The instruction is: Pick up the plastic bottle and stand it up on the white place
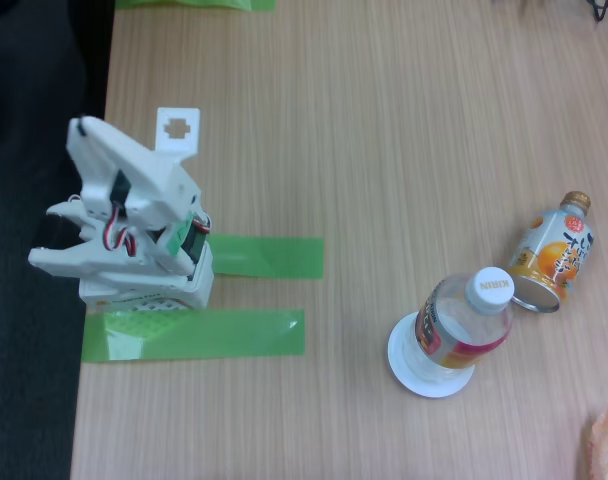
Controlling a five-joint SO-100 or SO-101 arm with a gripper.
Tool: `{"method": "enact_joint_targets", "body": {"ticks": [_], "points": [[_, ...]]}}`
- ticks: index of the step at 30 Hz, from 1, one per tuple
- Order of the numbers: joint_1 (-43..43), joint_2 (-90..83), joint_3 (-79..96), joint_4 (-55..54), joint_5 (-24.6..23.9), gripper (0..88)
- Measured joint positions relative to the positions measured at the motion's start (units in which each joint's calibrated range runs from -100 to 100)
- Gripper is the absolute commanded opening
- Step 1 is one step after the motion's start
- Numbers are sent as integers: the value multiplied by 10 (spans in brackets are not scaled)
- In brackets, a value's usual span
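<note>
Orange drink can (554, 253) with gold cap lies at right on the wooden table (384, 130). Two green tape strips (199, 334) lie at left. Pale orange scrap (606, 440) at near-right corner.

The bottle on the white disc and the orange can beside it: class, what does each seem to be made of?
The plastic bottle looks like clear, glossy plastic: the table shows through its ribbed wall. The orange can is probably printed metal, judging by its silvery base rim. The white disc is matte, material unclear.

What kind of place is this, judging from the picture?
Probably an office or lab desk used for robot practice: a wood-grain table, green tape strips marking the white arm's base, and a plastic bottle standing on a white plate.
</note>
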Motion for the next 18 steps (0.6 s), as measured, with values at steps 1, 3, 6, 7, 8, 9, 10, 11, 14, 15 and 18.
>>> {"method": "enact_joint_targets", "body": {"ticks": [1,3,6,7,8,9,10,11,14,15,18], "points": [[0,0,0,-11,0,10],[0,0,0,-31,0,10],[0,-1,0,-71,0,10],[0,-1,0,-84,0,10],[0,-1,0,-95,0,10],[0,-1,0,-106,0,10],[0,-1,0,-113,0,10],[0,-1,0,-117,-1,10],[0,-1,0,-119,-1,10],[0,-1,0,-121,-1,10],[0,-1,0,-121,-1,10]]}}
